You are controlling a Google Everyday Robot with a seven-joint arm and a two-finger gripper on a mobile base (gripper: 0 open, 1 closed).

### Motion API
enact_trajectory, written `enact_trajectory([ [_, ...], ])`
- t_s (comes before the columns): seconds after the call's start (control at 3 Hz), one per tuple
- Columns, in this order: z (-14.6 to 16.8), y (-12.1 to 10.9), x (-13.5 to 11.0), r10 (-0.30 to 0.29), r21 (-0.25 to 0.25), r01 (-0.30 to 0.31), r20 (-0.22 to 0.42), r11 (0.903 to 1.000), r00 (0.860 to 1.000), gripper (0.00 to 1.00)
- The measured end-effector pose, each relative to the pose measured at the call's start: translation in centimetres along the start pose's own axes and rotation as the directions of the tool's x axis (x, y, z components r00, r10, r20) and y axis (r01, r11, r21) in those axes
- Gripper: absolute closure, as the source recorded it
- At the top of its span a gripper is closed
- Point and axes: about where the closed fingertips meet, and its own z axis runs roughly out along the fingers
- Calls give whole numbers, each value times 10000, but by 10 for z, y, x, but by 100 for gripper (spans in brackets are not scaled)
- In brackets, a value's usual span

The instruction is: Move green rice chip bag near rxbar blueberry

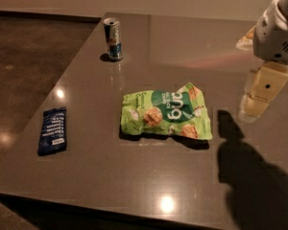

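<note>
The green rice chip bag (166, 112) lies flat near the middle of the dark table, a light-green pouch with a dark green band and chip pictures. The rxbar blueberry (53, 130) lies flat at the table's left edge, well left of the bag. My gripper (256, 105) hangs in the air at the right, above the table and to the right of the bag, not touching anything. It casts a dark shadow on the table below it.
A blue-silver drink can (113, 39) stands upright at the far left of the grey table (182, 47). The table's left edge and front edge drop to a dark floor (29, 47).
</note>
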Motion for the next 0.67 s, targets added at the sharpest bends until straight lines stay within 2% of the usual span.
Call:
enact_trajectory([
  [0.33,31,-6,-21,-216,-655,230,213,9976,9995,0],
  [0.67,63,2,-40,-621,-1402,665,358,9879,9974,0],
])
